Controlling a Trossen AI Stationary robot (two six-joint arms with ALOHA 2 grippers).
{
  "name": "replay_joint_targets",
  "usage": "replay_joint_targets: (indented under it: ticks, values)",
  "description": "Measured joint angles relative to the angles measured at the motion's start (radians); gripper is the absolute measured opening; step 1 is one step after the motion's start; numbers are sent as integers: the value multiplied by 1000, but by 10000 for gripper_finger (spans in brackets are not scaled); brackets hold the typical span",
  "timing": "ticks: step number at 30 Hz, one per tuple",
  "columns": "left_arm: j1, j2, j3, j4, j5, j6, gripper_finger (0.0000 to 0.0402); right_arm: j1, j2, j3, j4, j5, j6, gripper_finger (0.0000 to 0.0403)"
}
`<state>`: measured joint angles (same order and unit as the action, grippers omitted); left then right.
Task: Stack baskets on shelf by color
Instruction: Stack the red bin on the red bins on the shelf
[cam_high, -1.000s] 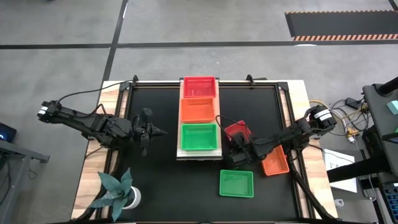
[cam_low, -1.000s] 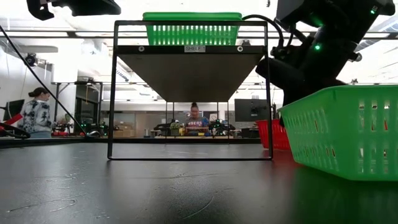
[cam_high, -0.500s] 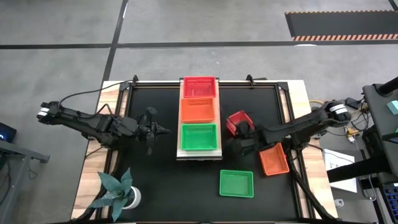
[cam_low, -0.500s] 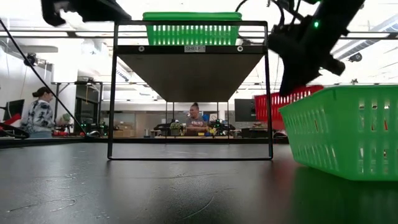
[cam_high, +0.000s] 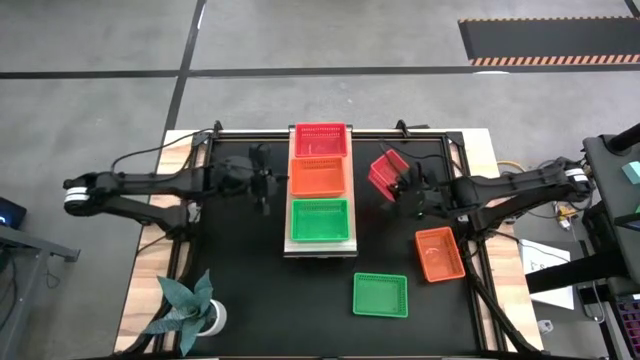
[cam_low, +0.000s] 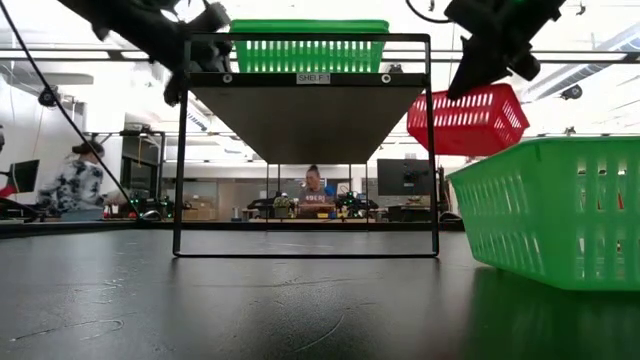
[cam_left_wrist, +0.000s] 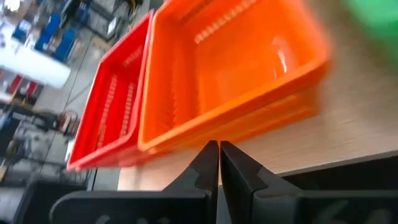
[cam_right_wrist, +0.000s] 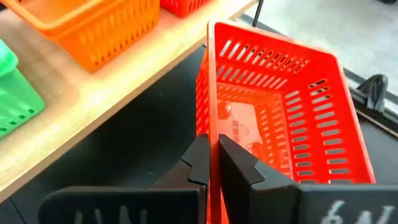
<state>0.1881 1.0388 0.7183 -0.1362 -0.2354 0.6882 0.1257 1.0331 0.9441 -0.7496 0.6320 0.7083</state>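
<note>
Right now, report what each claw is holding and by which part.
The right claw grips the red basket by its rim wall, lifted and tilted. The left claw is shut on nothing.

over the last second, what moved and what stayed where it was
The right gripper, shut on the rim of the red basket, lifted it off the table and carried it toward the far end of the shelf; the basket now hangs tilted in the air. The left gripper, shut and empty, swung in beside the shelf's orange basket. The shelf's baskets and the loose green basket stayed put.

Potted plant (cam_high: 190, 305), blurred people (cam_low: 70, 185) beyond
</note>
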Motion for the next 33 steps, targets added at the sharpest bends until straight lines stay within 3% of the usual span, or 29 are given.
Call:
replay_joint_targets:
  ticks: [9, 22, 30, 33]
  values:
    - [44, 97, 31, 74, 7, 28, 0, -40, -33, 42, 45, -1, -201, 13]
    - [54, 58, 29, 39, -4, 24, 0, -102, 138, 395, 50, -17, -688, 13]
    - [54, -20, 10, 16, -4, -1, 0, -177, 339, 614, 42, -118, -1087, 13]
    - [54, -61, -10, 14, -4, -1, 0, -232, 396, 673, 37, -250, -1190, 13]
